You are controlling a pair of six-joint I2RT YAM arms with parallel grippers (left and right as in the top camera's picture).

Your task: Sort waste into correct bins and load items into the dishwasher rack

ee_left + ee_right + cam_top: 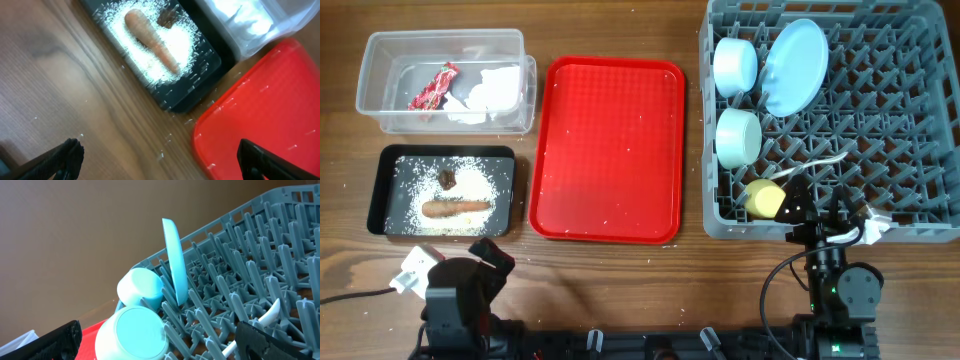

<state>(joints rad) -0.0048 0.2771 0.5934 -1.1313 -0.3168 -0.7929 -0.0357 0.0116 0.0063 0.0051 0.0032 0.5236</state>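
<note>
A brown wood-grain counter [620,290] is seen filling the whole scene, with stray white grains scattered over it near the trays. At far left, the clear tub [380,110] is found holding the red wrapper [433,87] and the crumpled white tissue [490,92]. Just in front of it, the black tray [382,190] is spread with white crumbs [480,180], and the long brown food piece [455,208] and the small dark lump [448,179] are laid on them. In the middle, the red tray [610,150] is dotted only with a few grains. At right, the grey rack [900,130] is loaded: the pale plate [796,66] is stood on edge between pegs, two bowls [734,65] [738,136] are lined up along the left side, the yellow cup [764,198] is tucked in the near-left corner, and the white spoon [815,165] is laid across the pegs. The left claw [160,155] is held spread wide above bare counter in front of the black tray, nothing gripped or touched. The right claw [160,335] is held at the rack's near edge beside the cup, also spread wide and gripping nothing.
</note>
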